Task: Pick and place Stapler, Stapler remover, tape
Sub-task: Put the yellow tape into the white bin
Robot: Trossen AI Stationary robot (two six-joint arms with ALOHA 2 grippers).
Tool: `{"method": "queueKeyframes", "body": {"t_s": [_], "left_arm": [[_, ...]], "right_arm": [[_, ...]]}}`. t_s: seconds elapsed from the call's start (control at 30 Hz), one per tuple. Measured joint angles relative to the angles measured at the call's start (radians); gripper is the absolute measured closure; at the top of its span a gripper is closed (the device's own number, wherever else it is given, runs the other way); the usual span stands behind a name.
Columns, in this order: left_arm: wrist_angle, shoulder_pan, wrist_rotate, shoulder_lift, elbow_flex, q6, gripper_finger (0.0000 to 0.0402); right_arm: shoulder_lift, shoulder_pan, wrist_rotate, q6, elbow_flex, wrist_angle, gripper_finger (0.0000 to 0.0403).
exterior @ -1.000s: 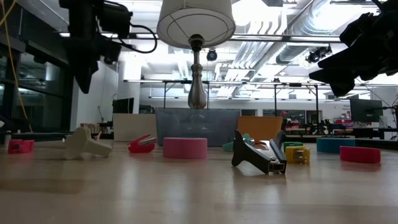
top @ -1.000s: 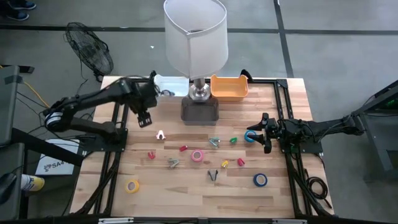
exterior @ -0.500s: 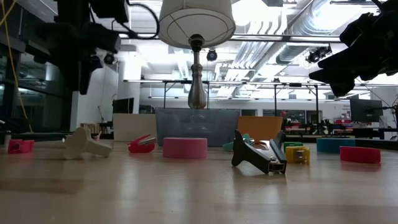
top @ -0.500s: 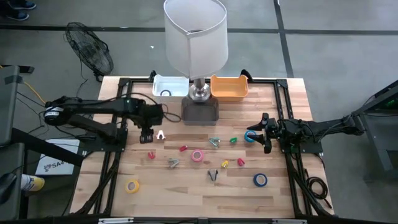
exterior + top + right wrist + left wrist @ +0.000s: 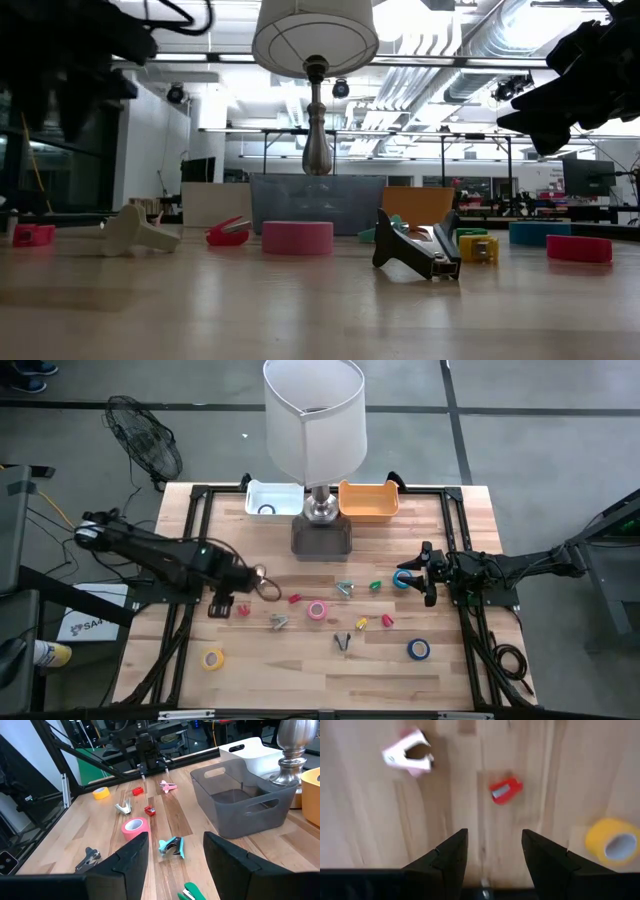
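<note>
From above, the left end effector (image 5: 219,606) is seen over the left part of the wooden surface (image 5: 300,660), just beside a small red block (image 5: 243,609); the right end effector (image 5: 424,573) is held near a blue tape roll (image 5: 402,579). In the low view, a pink tape roll (image 5: 296,237) lies on the surface. In the left wrist view, the fingers (image 5: 449,860) stand parted and empty, with a pink staple remover (image 5: 408,758) and a yellow tape roll (image 5: 612,840) ahead. The right fingers (image 5: 128,857) are likewise parted, holding nothing.

Three bins (image 5: 320,538) stand behind the scattered staple removers (image 5: 345,588) and tape rolls (image 5: 317,610); lamp (image 5: 313,420) between them.
</note>
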Motion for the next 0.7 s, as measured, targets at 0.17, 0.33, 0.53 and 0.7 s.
{"method": "queueKeyframes", "body": {"t_s": [0.17,0.33,0.53,0.7], "left_arm": [[-0.007,-0.141,0.001,0.000,0.000,-0.082,0.0218],[-0.007,-0.291,-0.009,0.009,0.000,-0.208,0.0218],[-0.025,-0.407,0.024,0.020,-0.036,-0.477,0.0218],[0.041,-0.514,0.052,0.021,-0.086,-0.778,0.0218]], "right_arm": [[0.000,0.000,0.000,0.000,0.000,0.000,0.0222],[0.000,0.000,0.000,0.000,0.000,0.000,0.0222],[0.000,0.000,0.000,0.000,0.000,0.000,0.0222],[0.000,0.000,0.000,0.000,0.000,0.000,0.0222]]}}
